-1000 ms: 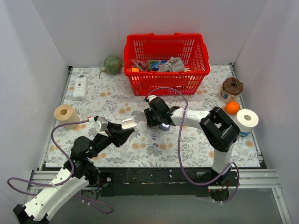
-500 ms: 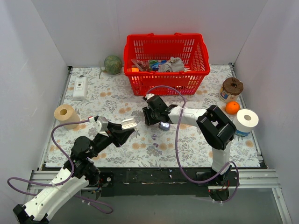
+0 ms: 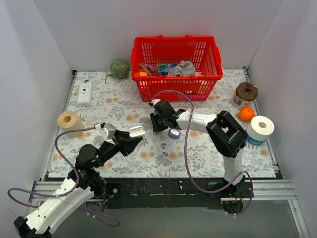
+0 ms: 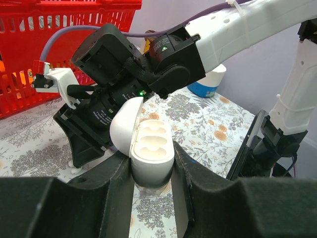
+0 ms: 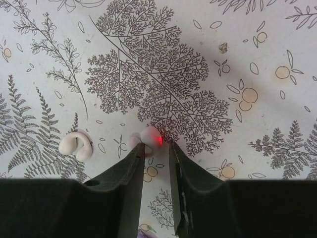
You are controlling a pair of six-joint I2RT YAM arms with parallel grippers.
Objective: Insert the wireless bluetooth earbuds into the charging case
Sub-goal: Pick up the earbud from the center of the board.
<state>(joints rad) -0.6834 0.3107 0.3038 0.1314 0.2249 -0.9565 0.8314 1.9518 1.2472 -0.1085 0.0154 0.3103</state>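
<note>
Working on a floral tablecloth [image 3: 124, 106], white walls [image 3: 34, 59] around.
Left gripper [image 4: 151, 161] clamped the charging case [image 4: 148, 141], wells up, long axis along its fingers [image 4: 116, 198]; right gripper's [image 5: 156, 146] hold on an earbud [image 5: 152, 135] was unclear.

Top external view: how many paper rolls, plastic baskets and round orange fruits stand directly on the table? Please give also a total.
Paper rolls: 2, the tan paper roll and the white paper roll
Baskets: 1, the red plastic mesh basket
Orange fruits: 1, the round orange fruit
Total: 4
</note>
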